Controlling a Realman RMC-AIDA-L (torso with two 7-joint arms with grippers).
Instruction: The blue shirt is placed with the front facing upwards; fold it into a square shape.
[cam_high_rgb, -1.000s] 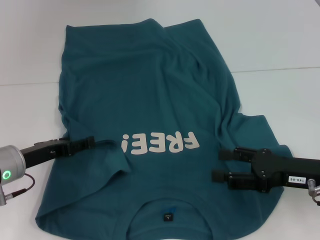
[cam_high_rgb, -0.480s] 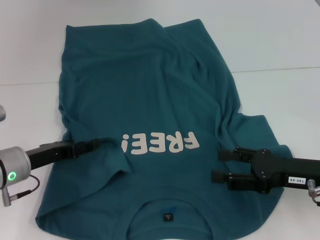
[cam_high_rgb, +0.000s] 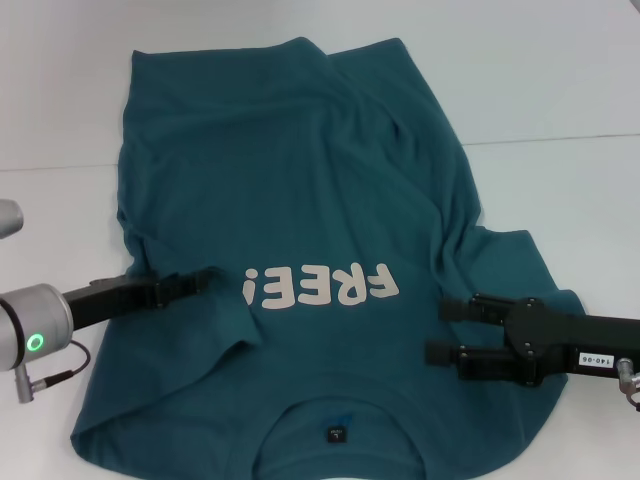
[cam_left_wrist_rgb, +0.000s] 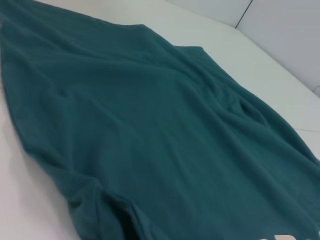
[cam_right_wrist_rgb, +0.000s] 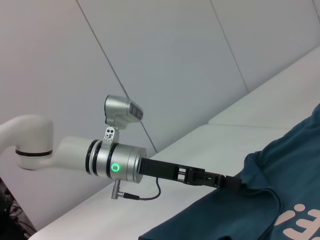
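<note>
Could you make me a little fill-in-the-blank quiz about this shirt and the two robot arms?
1. The lettering on the blue shirt spells ____.
2. The right gripper hovers above the shirt's sleeve with its fingers ____.
3. The left gripper reaches in at the shirt's ____ side.
4. The shirt lies on a ____ table.

Missing words: FREE!; open; left; white
</note>
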